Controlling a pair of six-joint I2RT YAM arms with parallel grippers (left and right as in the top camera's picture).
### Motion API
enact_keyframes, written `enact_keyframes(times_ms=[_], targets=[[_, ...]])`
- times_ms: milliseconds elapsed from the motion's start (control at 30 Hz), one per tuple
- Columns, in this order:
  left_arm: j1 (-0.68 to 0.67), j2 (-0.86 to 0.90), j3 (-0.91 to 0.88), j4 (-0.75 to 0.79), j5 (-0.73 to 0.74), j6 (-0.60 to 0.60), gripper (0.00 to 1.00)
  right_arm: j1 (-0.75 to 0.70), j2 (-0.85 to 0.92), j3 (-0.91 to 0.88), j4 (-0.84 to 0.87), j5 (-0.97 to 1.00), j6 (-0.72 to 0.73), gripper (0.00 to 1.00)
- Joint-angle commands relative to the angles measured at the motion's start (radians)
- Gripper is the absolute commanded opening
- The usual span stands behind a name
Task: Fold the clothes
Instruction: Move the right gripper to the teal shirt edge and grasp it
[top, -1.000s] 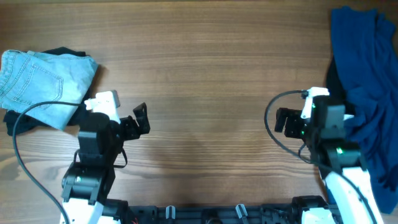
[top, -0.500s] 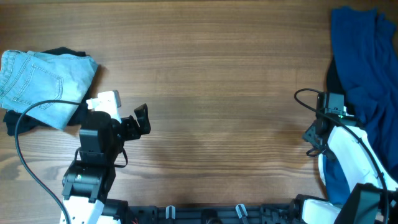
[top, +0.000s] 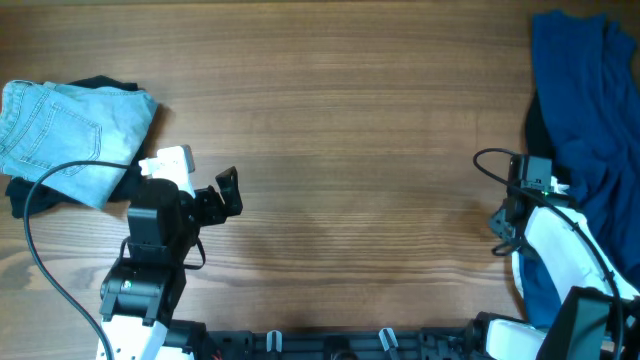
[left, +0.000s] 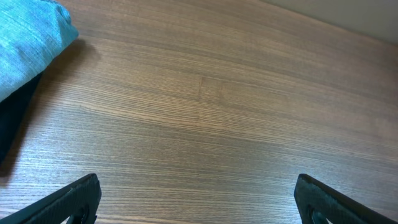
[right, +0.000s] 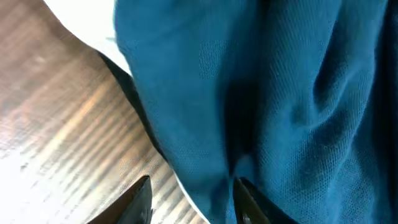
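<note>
A large deep-blue shirt (top: 585, 120) lies crumpled along the table's right edge, with a dark garment (top: 535, 130) showing at its left side. My right gripper (right: 193, 202) reaches into this pile. Its fingers (right: 140, 199) straddle the shirt's (right: 261, 93) lower edge, blue cloth lying between them and a strip of wood still showing beside the left finger. Pale-blue jeans (top: 70, 130) sit folded on a black garment (top: 20, 195) at the far left. My left gripper (top: 225, 195) hovers wide open over bare wood, right of the jeans (left: 31, 43).
White cloth (right: 81, 18) and a thin black edge (right: 134, 93) peek out under the blue shirt in the right wrist view. The wooden table (top: 340, 120) stretches between the two piles. Black cables loop beside both arms.
My right arm moved down and slightly right, to the shirt, and its jaws have narrowed around the shirt's edge. The left arm has not moved.
</note>
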Motion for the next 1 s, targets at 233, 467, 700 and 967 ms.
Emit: enact_keyframes(times_ms=[233, 467, 700, 967], targets=[[0.007, -0.001, 0.025, 0.003, 0.009, -0.009, 1.00, -0.034, 0.008, -0.043, 0.032, 0.029, 0.027, 0.13], [0.007, -0.001, 0.025, 0.003, 0.009, -0.009, 1.00, -0.034, 0.007, 0.000, 0.004, 0.024, 0.026, 0.05], [0.007, -0.001, 0.025, 0.003, 0.009, -0.009, 1.00, -0.034, 0.001, 0.011, -0.018, 0.024, 0.026, 0.17], [0.007, -0.001, 0.025, 0.003, 0.009, -0.009, 1.00, -0.034, -0.006, 0.016, -0.034, 0.018, 0.025, 0.04]])
